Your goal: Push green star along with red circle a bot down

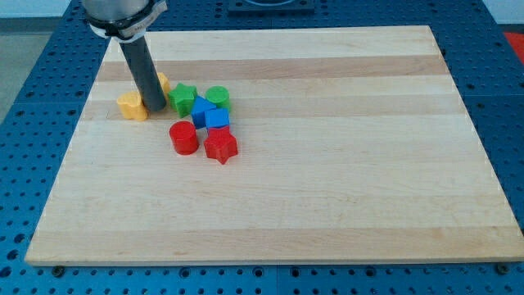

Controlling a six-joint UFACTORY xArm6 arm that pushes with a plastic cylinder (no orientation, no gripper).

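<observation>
Steering our tip (155, 107), now just left of the green star (182, 97), we should circle above it; the red circle (184, 137) sits below. No pincer shows.

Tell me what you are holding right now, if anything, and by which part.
Nothing is held. My tip only pushes; it stands between the yellow block and the green star, left of the star.

A: Surface? 
B: Wooden board (327, 164). My tip (155, 108) rests on it.
A: Blocks on it? 
B: Yellow block (132, 106) at the tip's left; green star (182, 98), green cylinder (218, 98), blue blocks (210, 114) right; red circle (183, 138), red star (220, 146) lower right.
</observation>
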